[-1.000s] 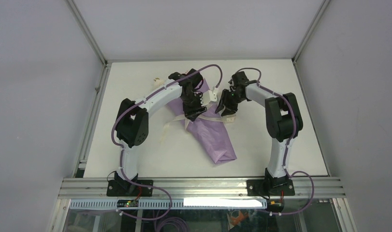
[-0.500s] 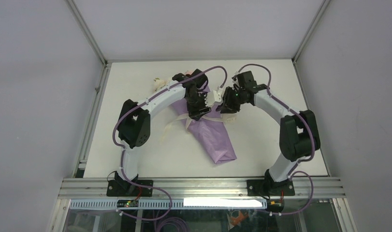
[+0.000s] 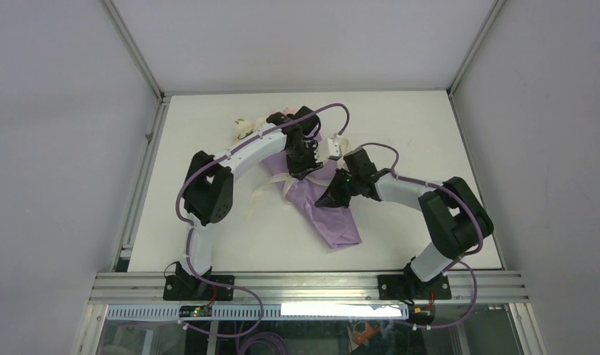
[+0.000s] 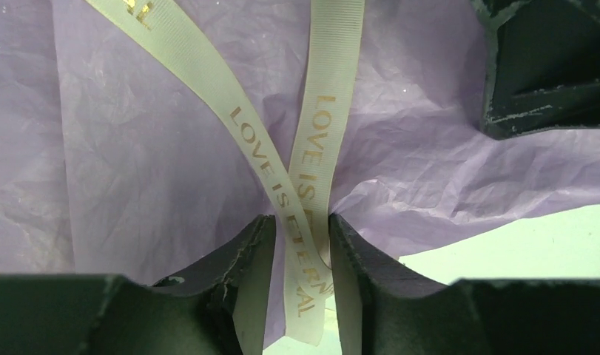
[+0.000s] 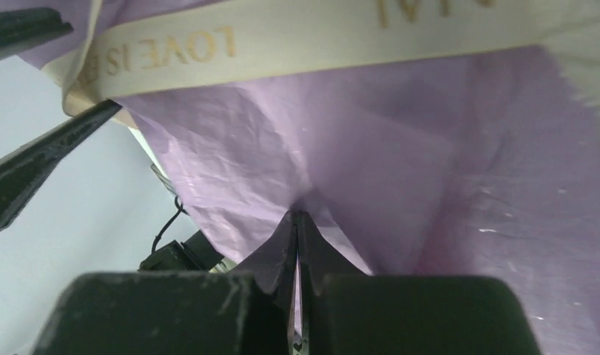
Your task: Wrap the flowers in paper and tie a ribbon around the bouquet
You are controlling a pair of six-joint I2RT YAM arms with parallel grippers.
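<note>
Left gripper (image 4: pixel 302 255): jaws narrowly apart, two crossed strands of ribbon (image 4: pixel 322 133) lying between them; pinched or merely straddled, I cannot tell
Right gripper (image 5: pixel 297 229): fingers closed flat together, nipping a pucker of the paper (image 5: pixel 400 170)
Relation: the ribbon crossing sits right at the left gripper; the right gripper holds the cone's right edge just beside it, toward the narrow end
Bouquet (image 3: pixel 326 214): lying flat on the table (image 3: pixel 400 133); long axis far-left to near-right; flowers (image 3: pixel 243 127) at the far-left end, narrow tip pointing near-right; ribbon runs across that axis
</note>
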